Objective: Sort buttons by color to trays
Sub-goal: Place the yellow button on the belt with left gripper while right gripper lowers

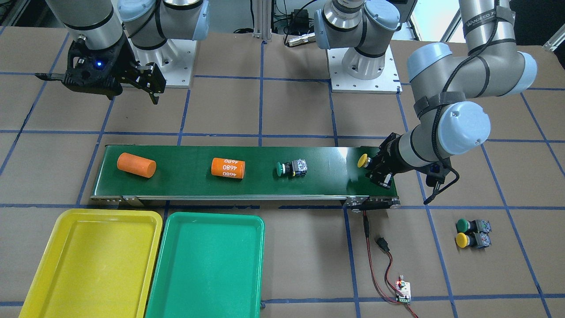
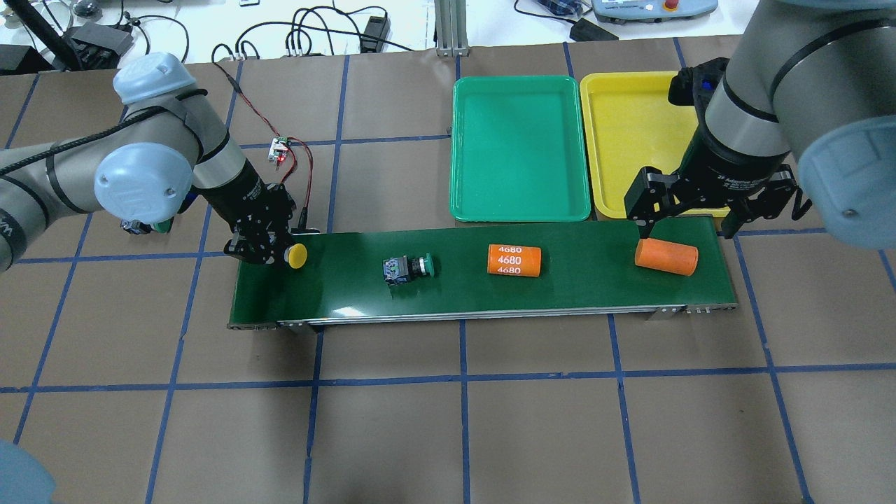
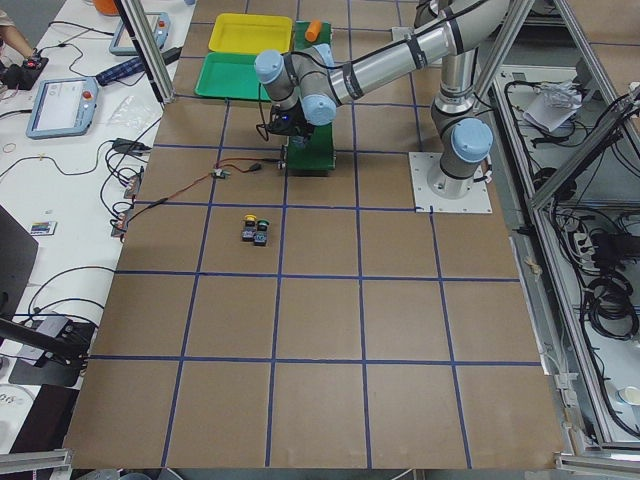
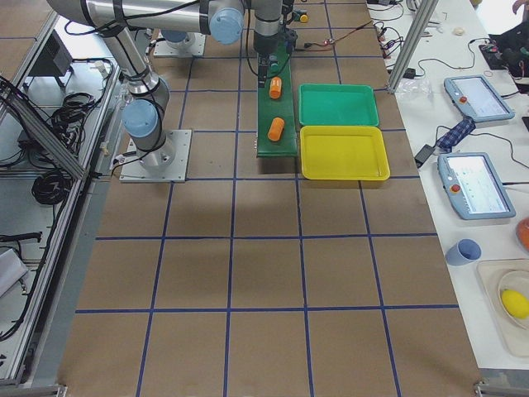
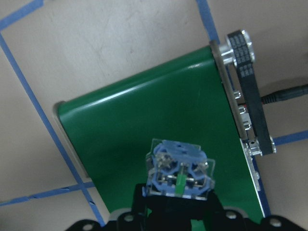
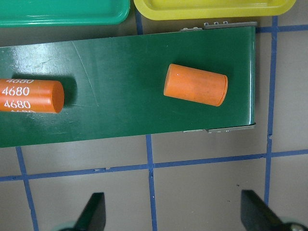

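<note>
My left gripper [image 1: 374, 164] is shut on a yellow button [image 1: 363, 160] at the end of the green conveyor belt [image 1: 185, 185]; its grey-blue contact block [image 5: 179, 168] shows at the lower middle of the left wrist view. A green button [image 2: 408, 268] lies on its side mid-belt. Another green button [image 1: 472, 225] and another yellow button [image 1: 472, 240] lie on the table beyond that belt end. The yellow tray [image 2: 630, 140] and green tray [image 2: 518, 147] sit side by side past the belt, both bare. Open and holding nothing, my right gripper [image 2: 687, 231] hangs above the belt's other end.
A plain orange cylinder [image 2: 666, 257] lies on the belt under the right gripper. A second orange cylinder marked 4680 [image 2: 514, 260] lies nearer the middle. A small circuit board [image 1: 402, 291] with red and black wires runs to the belt's motor end.
</note>
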Controlling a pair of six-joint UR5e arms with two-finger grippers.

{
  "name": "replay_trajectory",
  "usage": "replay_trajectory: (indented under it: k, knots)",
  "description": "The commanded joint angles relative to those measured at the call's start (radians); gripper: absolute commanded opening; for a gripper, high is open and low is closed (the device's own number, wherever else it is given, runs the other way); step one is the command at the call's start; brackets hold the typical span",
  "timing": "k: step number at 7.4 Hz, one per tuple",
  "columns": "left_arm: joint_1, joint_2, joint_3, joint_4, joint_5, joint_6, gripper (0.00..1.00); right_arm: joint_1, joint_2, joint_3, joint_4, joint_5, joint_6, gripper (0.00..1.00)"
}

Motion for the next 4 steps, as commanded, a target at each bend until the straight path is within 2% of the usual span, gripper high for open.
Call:
replay_trajectory:
  k: [1, 2, 3, 4]
  knots:
    - [-0.021, 0.008, -0.069, 0.078, 0.006, -0.045, 0.00, 0.001, 0.001, 0.003, 0.001, 0.002, 0.006, 1.00]
    - [-0.024, 0.041, -0.070, 0.066, 0.068, -0.039, 0.32, 0.001, 0.001, 0.003, -0.002, 0.009, 0.050, 1.00]
    - [-0.035, 0.046, -0.075, 0.063, 0.106, -0.037, 0.80, 0.007, -0.008, 0.005, -0.002, 0.017, 0.194, 1.00]
    - [-0.059, 0.045, -0.081, 0.064, 0.104, -0.035, 1.00, 0.010, -0.013, 0.003, 0.000, 0.028, 0.363, 1.00]
